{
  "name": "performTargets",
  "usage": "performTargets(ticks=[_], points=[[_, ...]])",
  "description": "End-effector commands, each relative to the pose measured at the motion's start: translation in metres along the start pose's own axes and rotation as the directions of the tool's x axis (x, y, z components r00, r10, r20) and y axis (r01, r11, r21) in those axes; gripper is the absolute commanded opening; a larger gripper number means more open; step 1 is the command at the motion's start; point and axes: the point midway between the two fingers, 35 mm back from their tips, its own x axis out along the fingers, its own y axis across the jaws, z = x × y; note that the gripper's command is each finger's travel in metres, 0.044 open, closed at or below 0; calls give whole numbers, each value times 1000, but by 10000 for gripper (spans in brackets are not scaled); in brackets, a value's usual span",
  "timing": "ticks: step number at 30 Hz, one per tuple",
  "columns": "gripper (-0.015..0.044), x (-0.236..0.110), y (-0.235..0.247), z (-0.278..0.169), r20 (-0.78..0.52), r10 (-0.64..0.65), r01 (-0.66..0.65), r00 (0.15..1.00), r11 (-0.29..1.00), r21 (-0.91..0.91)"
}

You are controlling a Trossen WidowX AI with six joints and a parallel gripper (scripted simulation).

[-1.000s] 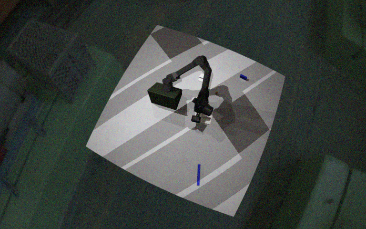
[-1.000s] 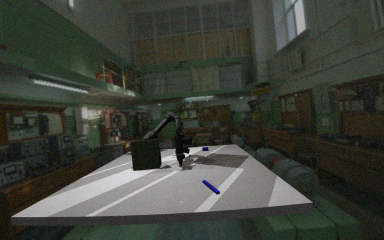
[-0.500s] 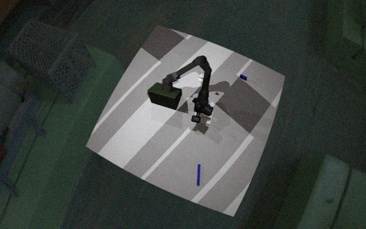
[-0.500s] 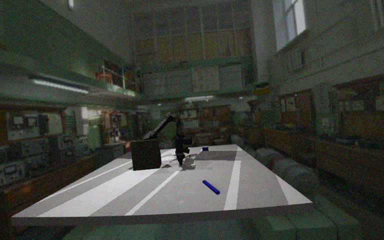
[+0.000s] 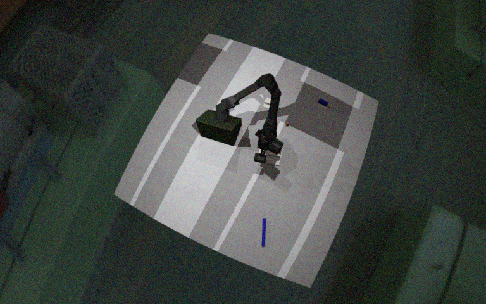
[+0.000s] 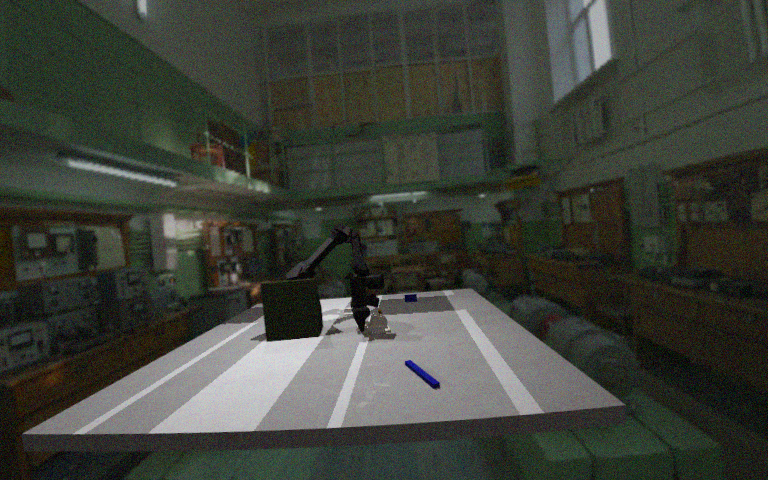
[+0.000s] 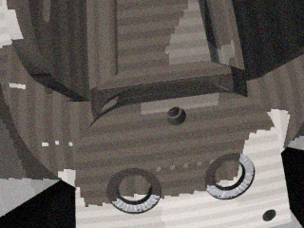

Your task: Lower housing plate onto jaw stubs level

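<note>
Grasping the housing plate [image 5: 273, 159] [image 6: 378, 321] [image 7: 180, 142], end effector [image 5: 268, 154] [image 6: 367, 322] [image 7: 175, 173] between blue bar [image 5: 263, 232] [image 6: 421, 373] and blue block [image 5: 323, 102] [image 6: 410, 297]

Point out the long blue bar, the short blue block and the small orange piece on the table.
Long blue bar [image 5: 263, 232] [image 6: 422, 374]: top and exterior views, mid-length.
Short blue block [image 5: 323, 102] [image 6: 410, 297]: top and exterior views, middle.
Small orange piece [image 5: 287, 123]: top view, middle.

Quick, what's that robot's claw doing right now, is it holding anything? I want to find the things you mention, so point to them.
Gripper [image 5: 267, 154] [image 6: 363, 321] [image 7: 175, 173]: closed on the flat, pale plate with two round ringed holes [image 5: 273, 159] [image 6: 378, 322] [image 7: 182, 142].
</note>
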Motion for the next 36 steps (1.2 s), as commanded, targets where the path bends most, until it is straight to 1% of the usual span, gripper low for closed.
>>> performTargets(ticks=[1,8,11,12,26,30,34,36], points=[[351,0,0,0,2,2,-2,1000,1000,2],[351,0,0,0,2,2,-2,1000,1000,2],[430,0,0,0,0,0,0,1000,1000,0],[440,0,0,0,0,0,0,1000,1000,0],[440,-1,0,0,0,0,0,1000,1000,0],[440,-21,-2,2,1,-5,5,1000,1000,1],[440,-60,-2,2,2,-5,5,1000,1000,2],[440,-74,-1,1,2,-3,3,1000,1000,1]])
